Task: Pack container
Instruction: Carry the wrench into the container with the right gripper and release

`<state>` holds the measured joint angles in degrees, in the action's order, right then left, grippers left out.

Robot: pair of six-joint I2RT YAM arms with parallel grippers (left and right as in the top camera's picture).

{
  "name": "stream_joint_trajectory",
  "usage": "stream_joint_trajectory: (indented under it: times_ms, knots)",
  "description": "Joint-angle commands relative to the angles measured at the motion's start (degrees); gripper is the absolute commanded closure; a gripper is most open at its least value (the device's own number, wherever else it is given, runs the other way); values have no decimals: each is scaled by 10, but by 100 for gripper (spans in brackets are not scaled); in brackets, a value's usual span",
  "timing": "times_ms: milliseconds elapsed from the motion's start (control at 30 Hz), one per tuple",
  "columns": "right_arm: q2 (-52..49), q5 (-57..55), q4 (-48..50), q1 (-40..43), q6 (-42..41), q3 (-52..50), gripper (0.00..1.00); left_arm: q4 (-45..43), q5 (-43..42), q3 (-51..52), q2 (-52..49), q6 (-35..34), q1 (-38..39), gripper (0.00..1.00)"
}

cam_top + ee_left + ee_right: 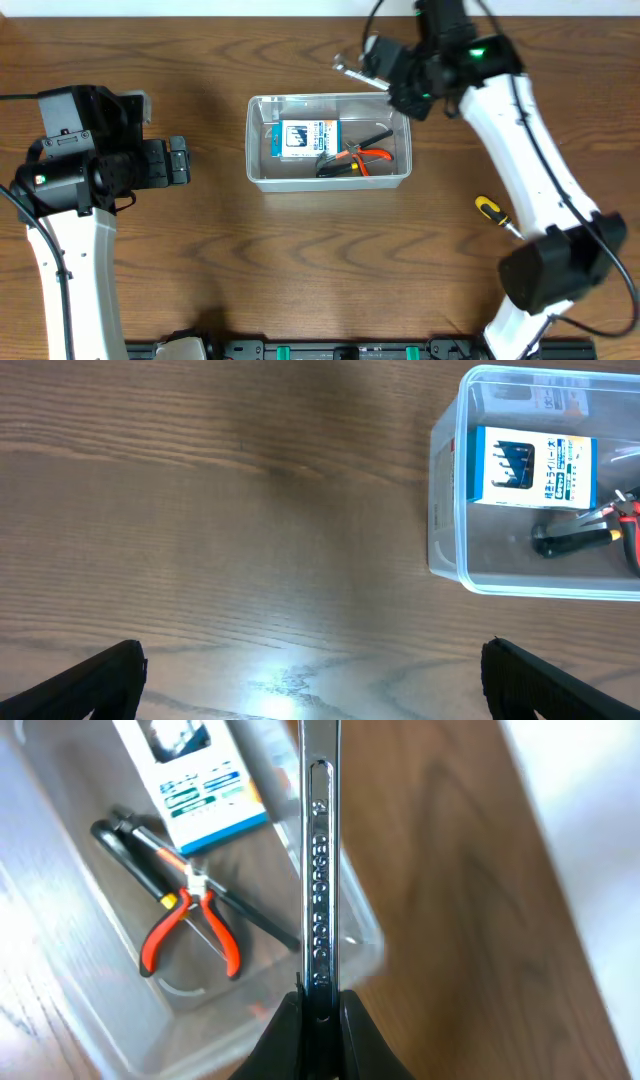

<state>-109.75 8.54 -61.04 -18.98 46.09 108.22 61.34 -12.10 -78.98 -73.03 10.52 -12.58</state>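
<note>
The clear plastic container [258, 172] sits mid-table and holds a blue-and-white boxed tool set [304, 138] and red-handled pliers [360, 158]. My right gripper [392, 72] is shut on a silver wrench [352, 74] and holds it above the container's far right corner. In the right wrist view the wrench [320, 870] runs straight out from the shut fingers [320, 1020] over the container's rim [365, 935], with the pliers [190, 915] and box [190, 780] below. My left gripper [178, 161] is open and empty, left of the container [445, 510].
A yellow-and-black screwdriver [494, 212] lies on the wooden table to the right of the container, near my right arm. A pale wall runs along the table's far edge.
</note>
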Motion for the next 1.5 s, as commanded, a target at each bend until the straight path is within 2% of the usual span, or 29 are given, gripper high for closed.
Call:
stream_joint_trajectory:
  times_ms: [0,233,567,600,667,733,767,900,1000,1133,1300,1467]
  knots:
    - [-45,8,-1,-7,40,-4,99,1,-8,0,-4,-1,1,2]
    - [-146,33,0,-20,50,-4,99,1,-8,0,-4,-1,1,2]
    - [-189,37,2,-30,49,-4,98,1,-8,0,-4,-1,1,2]
    - [-189,37,2,-30,49,-4,89,1,-8,0,-4,-1,1,2]
    - [-189,37,5,-30,40,-3,53,1,-7,0,-4,-1,1,2]
    - [-189,35,9,-30,34,-3,32,1,-8,0,-4,-1,1,2]
    - [-189,32,12,-29,27,-3,25,1,-8,0,-4,-1,1,2]
    - [-172,28,0,-29,-11,20,11,1,-8,0,-4,-1,1,2]
    - [-138,28,-33,-28,-61,74,1,1,-7,0,-4,-1,1,2]
    - [-81,-31,-89,-13,-145,155,1,1,-3,0,-4,4,1,2]
    - [-20,-68,-168,42,-229,188,1,0,2,0,-4,5,1,2]
    - [16,-68,-268,117,-415,188,1,-3,1,0,-4,5,1,2]
